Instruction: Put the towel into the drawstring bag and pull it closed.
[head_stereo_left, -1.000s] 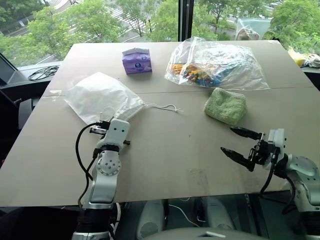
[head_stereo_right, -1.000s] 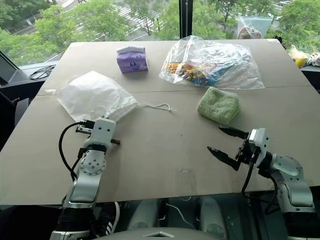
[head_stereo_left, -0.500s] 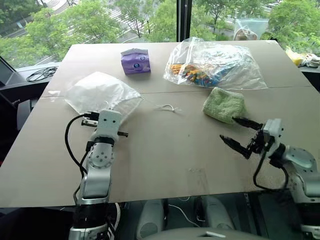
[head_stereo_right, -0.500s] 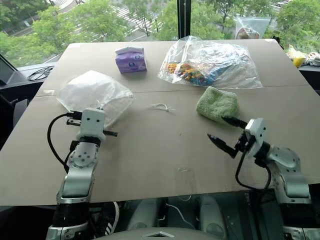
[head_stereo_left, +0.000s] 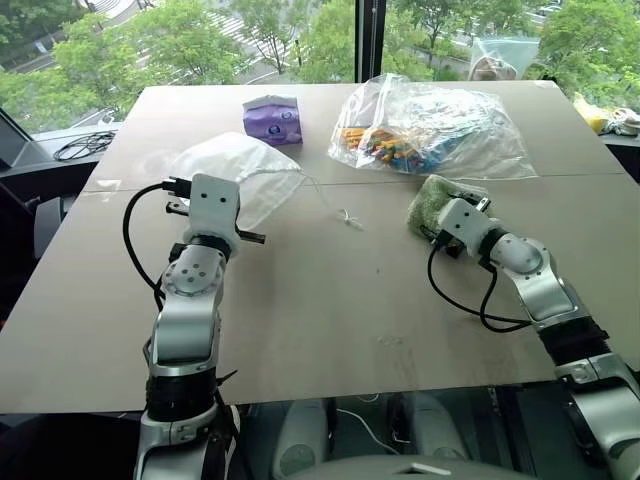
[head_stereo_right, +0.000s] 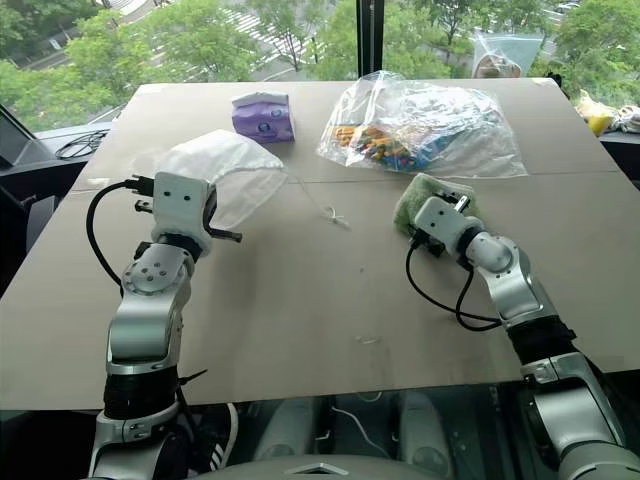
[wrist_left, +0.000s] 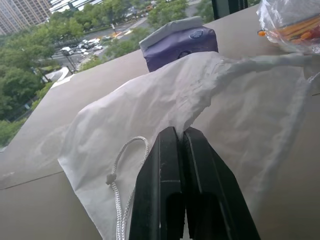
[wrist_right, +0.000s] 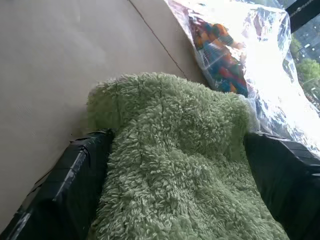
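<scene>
Left wrist view: the left gripper (wrist_left: 179, 137) is seen with its two black fingers pressed together, and a fold of the drawstring bag (wrist_left: 200, 100) is pinched between them. The thin white fabric is lifted off the table (head_stereo_left: 330, 300) at this side and hangs from the fingers like a small tent. A white cord (wrist_left: 120, 170) with a knot at its end is seen just beside the fingers. Behind the bag, the purple tissue pack (wrist_left: 177, 42) is standing.

In the left eye view, the bag (head_stereo_left: 245, 175) is held up in front of the left arm, and its other cord (head_stereo_left: 335, 205) trails down to the table surface, toward the middle.

In the right wrist view, the towel (wrist_right: 180, 150) is seen between the two black fingers (wrist_right: 75, 185) of the right gripper (wrist_right: 180, 170), which are spread wide, one at each side of the green pad. Whether the towel is already pressed by them cannot be told. The towel lies on the table at the right side, just beside the clear plastic bag (head_stereo_left: 440, 125) of colourful items.
</scene>
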